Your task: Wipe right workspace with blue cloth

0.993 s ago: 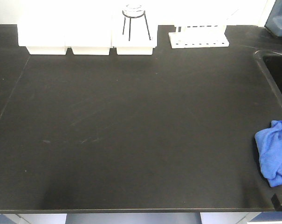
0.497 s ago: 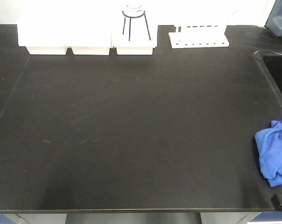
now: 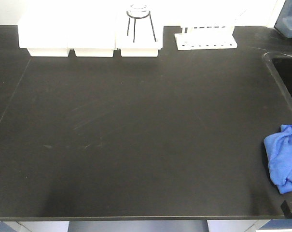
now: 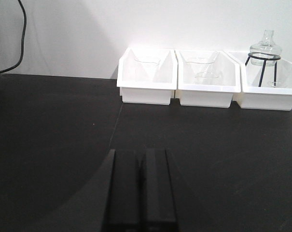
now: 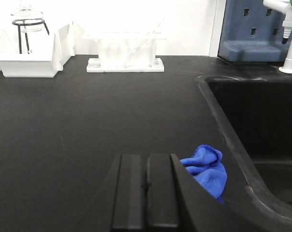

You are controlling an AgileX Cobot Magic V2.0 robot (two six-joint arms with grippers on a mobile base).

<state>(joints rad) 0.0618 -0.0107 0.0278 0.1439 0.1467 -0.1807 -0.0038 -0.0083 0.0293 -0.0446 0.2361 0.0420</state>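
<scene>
The blue cloth [image 3: 283, 158] lies crumpled on the scratched black benchtop [image 3: 136, 145] at its right edge, beside the sink. In the right wrist view the cloth [image 5: 207, 168] sits just right of and beyond my right gripper [image 5: 146, 155], which is shut, empty and apart from it. My left gripper [image 4: 141, 152] is shut and empty over bare benchtop, facing the white trays. The right workspace, the plain benchtop with the small black box, is in view.
Three white trays [image 3: 90, 41] stand along the back, one holding a glass flask on a wire stand [image 3: 139, 21]. A white rack [image 3: 205, 38] stands right of them. The sink [image 5: 254, 130] opens at the right, with a tap [image 5: 290, 34] behind it.
</scene>
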